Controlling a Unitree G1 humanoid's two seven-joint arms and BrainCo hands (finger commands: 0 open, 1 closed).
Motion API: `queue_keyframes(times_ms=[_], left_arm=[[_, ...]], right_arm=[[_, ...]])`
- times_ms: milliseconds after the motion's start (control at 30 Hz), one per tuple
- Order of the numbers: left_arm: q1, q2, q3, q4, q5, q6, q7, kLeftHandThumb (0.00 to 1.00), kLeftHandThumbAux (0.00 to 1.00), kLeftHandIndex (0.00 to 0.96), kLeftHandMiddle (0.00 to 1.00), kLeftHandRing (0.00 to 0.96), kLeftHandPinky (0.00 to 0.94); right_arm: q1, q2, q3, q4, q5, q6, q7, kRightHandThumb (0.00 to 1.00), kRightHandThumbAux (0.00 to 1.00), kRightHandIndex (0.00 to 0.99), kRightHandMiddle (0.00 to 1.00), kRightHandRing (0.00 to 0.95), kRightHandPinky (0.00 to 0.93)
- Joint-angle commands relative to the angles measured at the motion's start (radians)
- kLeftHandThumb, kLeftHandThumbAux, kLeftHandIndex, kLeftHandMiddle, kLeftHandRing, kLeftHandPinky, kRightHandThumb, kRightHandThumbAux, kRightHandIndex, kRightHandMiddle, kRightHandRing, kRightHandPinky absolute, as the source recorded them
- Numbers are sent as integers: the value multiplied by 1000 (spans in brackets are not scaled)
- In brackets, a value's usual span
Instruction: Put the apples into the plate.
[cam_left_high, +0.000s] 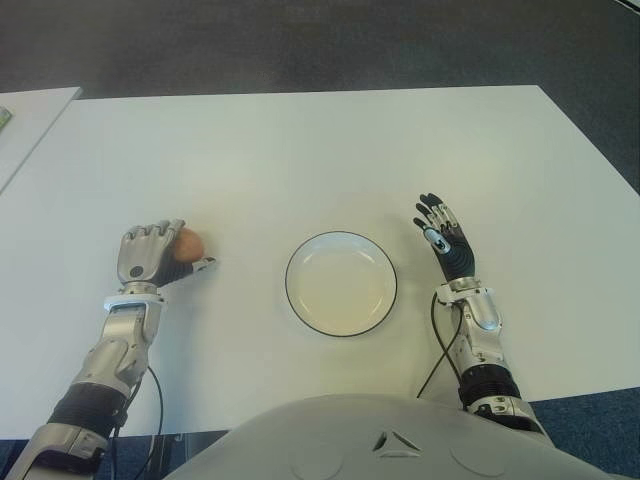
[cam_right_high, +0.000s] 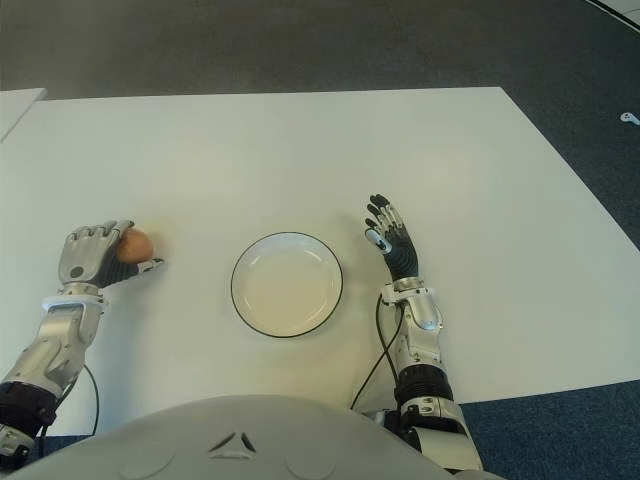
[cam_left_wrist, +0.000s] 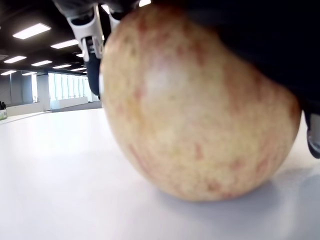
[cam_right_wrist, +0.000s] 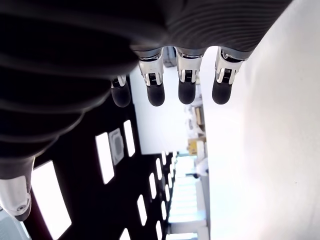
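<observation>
Closest in, the robot's grey torso (cam_left_high: 390, 440) is seen along the bottom edge of the eye views, with both forearms reaching out from it over the white table (cam_left_high: 300, 150).

Off to the left, the left hand (cam_left_high: 150, 255) is placed well to the left of the plate. Its fingers are curled over the top of an apple (cam_left_high: 190, 243), and the thumb is poked out along the table toward the plate. In the left wrist view the apple (cam_left_wrist: 195, 105) is shown sitting on the table surface, reddish-yellow and speckled (it fills most of that picture), with the dark palm pressed down on it from above and fingers (cam_left_wrist: 92, 45) seen behind it. So the apple is wrapped by the hand but not lifted.

In the middle, a round white plate (cam_left_high: 341, 240) with a thin dark rim is set on the table, nothing in it.

To the right of the plate, just beside its rim, the right hand (cam_left_high: 443, 243) is shown with the fingers stretched out straight and slightly spread, nothing held. That's backed up by the right wrist view, where four fingertips (cam_right_wrist: 156, 92) are lined up, extended, beside the bare tabletop.

Farther out, only bare table is seen, then dark carpet (cam_left_high: 300, 40) past the far edge. A corner of a second white table (cam_left_high: 30, 115) is caught at the far left.
</observation>
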Motion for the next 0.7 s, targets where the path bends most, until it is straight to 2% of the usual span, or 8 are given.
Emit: queue_keyframes(times_ms=[33,700], left_arm=[[37,-16,-35,18,-14,-28,-25,747,694,443,865,843,824],[43,-12,-33,-1,-17,-38,-45,746,694,443,856,839,810]], right_arm=[[50,17,-7,84,10,45,2,138,524,77,49,13,0],[42,18,-18,88,24,54,21,153,527,70,45,20,25]])
